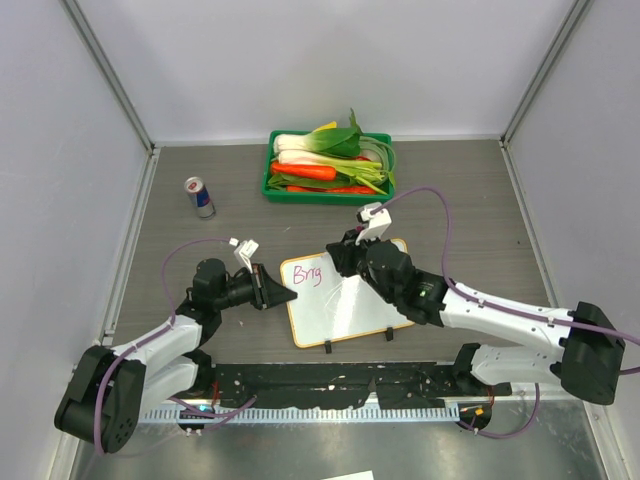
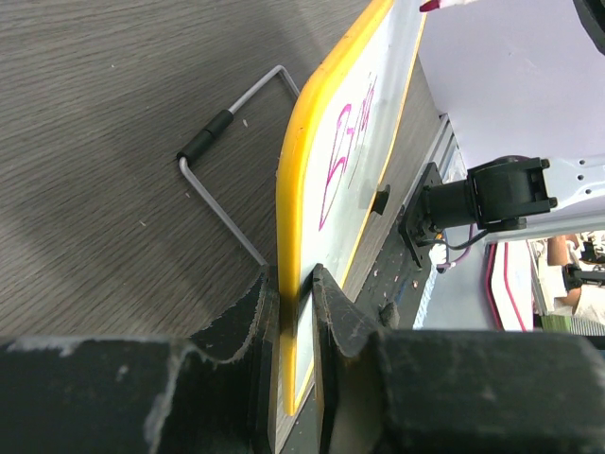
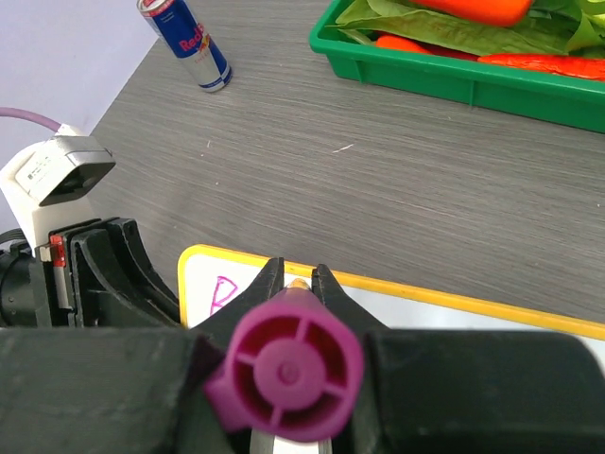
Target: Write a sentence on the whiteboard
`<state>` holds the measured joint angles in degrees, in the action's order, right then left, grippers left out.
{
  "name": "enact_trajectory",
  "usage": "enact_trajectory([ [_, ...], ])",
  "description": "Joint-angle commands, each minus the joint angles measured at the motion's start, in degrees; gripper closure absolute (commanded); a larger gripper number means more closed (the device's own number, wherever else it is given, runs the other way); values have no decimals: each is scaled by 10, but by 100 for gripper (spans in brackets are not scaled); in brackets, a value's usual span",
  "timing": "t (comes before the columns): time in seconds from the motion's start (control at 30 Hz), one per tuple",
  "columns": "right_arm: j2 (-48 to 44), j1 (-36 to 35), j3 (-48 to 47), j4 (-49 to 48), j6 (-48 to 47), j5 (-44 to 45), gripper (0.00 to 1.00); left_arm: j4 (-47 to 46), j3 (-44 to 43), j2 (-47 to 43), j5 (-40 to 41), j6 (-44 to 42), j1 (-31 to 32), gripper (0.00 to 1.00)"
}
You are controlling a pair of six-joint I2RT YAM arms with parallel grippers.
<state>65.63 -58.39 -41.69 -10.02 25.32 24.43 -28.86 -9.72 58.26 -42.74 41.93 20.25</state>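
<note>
Whiteboard (image 1: 350, 305), yellow-rimmed, bears magenta lettering (image 1: 307, 272) "Brig"; left tool (image 2: 295, 284) clamps its edge, right tool (image 3: 298, 274) pinches marker (image 3: 293, 364)

Overhead looks down; both close wrist views share the whiteboard (image 1: 345, 308).

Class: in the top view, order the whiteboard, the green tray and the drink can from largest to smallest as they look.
1. whiteboard, slightly ahead, though the right arm covers part.
2. green tray, nearly alike.
3. drink can, clearly smallest.
</note>
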Motion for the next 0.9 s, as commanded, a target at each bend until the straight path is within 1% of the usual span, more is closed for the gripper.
enact_trajectory([
  [0.0,8,2,-24,-14,-16,14,99,5,1,-7,3,-15,5,100],
  [0.3,9,4,-3,-4,-9,22,99,5,1,-4,2,-15,5,100],
  [0.87,6,5,34,4,12,-7,99,5,0,-3,2,-15,5,100],
])
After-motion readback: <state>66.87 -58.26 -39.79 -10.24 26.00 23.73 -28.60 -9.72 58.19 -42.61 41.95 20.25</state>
